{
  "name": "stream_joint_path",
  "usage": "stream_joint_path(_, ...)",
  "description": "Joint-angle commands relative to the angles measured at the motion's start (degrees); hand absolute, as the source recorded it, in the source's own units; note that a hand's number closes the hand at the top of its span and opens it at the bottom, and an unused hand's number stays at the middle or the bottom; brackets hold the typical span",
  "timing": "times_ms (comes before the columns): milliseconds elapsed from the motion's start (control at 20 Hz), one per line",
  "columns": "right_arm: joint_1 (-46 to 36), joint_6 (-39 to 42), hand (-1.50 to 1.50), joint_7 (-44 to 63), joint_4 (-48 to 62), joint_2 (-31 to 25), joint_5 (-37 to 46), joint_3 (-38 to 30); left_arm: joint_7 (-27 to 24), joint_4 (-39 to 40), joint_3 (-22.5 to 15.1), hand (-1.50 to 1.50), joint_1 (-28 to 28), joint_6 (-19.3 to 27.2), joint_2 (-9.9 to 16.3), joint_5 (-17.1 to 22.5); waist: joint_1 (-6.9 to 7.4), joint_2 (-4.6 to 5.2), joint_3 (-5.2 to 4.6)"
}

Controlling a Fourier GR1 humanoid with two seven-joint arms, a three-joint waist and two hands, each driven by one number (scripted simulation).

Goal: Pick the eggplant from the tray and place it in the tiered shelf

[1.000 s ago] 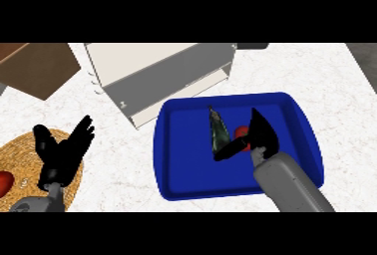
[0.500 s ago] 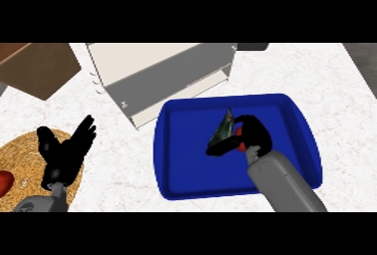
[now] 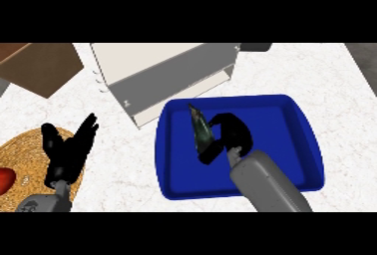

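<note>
A dark, slim eggplant (image 3: pixel 199 128) with a greenish stem end lies in the blue tray (image 3: pixel 294 129), pointing toward the tray's back left. My right hand (image 3: pixel 230 133) is over the tray's middle with its fingers curled round the eggplant's lower part. The tiered shelf (image 3: pixel 165 74), white and grey, stands just behind the tray at its back left. My left hand (image 3: pixel 68 152) rests open at the left, fingers up, over the edge of a woven mat.
A round woven mat (image 3: pixel 22 154) lies at the lower left with a red object (image 3: pixel 6 179) on it. A brown wooden board (image 3: pixel 37 64) sits at the upper left. The counter is white marble.
My right hand's fingers have curled in from spread to closed round the eggplant, and hand and eggplant have shifted slightly left in the tray. The left hand stayed almost still.
</note>
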Motion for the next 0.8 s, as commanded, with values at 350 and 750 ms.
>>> stream_joint_path(350, -7.94, 14.45, 1.5, -25.06, -12.5, 2.28, -2.78, 21.08, 0.23, 3.54, 1.12, 0.0, -0.67, -1.41, 0.4, 0.48, 0.03, 0.96, 0.33)
stream_joint_path(750, -9.63, 13.19, 1.5, -11.15, -38.65, 1.71, 2.69, 16.64, 2.15, -1.87, 1.07, 0.0, 4.14, -1.23, 0.59, 0.62, -1.36, 0.33, 0.34)
